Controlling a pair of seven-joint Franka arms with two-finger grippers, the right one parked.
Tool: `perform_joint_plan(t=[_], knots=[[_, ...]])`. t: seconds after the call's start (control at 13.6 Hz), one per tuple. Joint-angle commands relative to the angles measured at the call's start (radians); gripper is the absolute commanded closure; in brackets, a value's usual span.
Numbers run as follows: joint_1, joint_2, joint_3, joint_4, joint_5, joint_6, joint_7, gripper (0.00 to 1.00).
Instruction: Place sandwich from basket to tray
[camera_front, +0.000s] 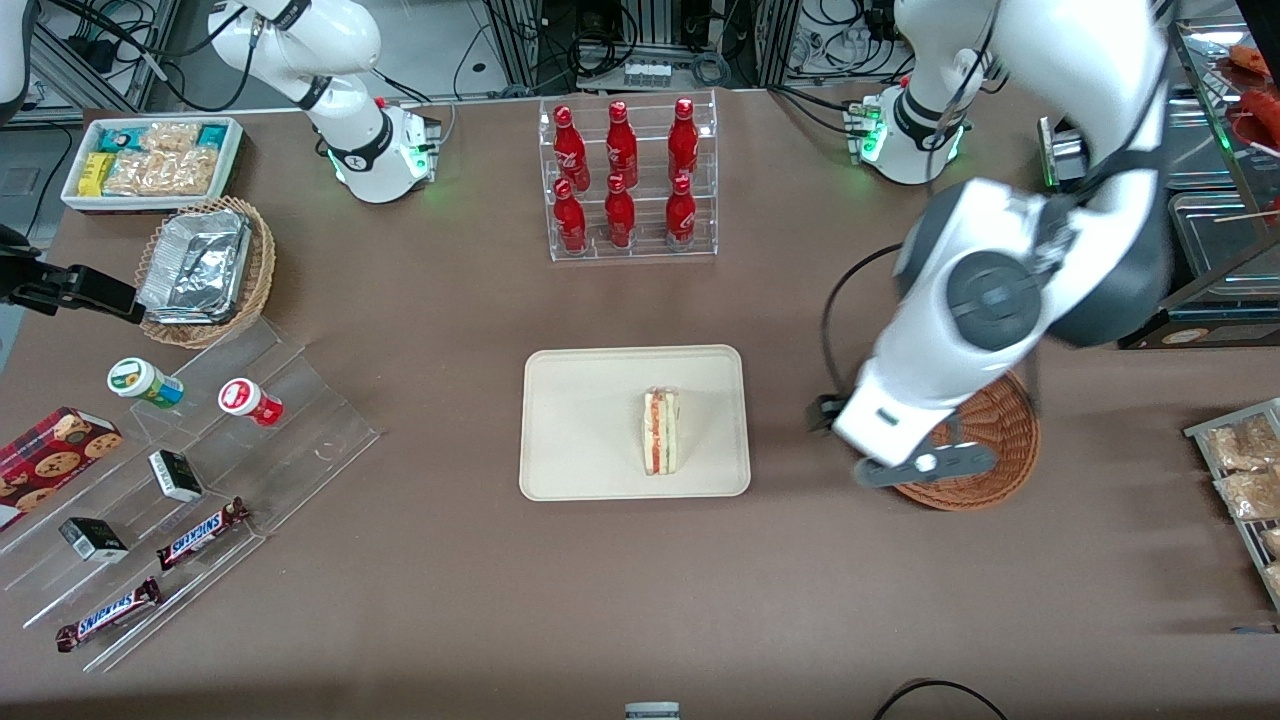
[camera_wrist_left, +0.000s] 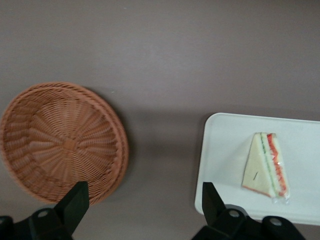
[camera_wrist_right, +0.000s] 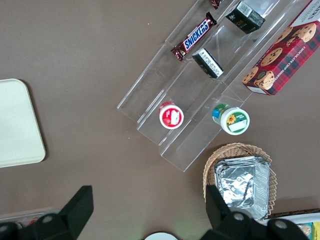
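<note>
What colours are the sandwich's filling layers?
Red and green between pale bread on the sandwich, clearest in the left wrist view.

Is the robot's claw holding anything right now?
No, nothing. The gripper is open and empty, up above the table between the basket and the tray. The sandwich lies on the tray.

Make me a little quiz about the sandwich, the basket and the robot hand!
1. True or false: the sandwich lies on the tray.
2. What is in the basket? A) a sandwich B) nothing C) a bottle
3. Fill in: the gripper hangs above the table between the basket and the tray with its fingers ____.

Key: 1 true; 2 B; 3 open.
</note>
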Motion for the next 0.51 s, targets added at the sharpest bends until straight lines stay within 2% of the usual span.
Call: perform_joint_plan(t=[0.0, 0.44], knots=[[0.098, -0.184, -0.047, -0.147, -0.034, -0.065, 0.113, 0.0], [0.262, -0.326, -0.069, -0.134, -0.072, -0.285, 0.319, 0.0]])
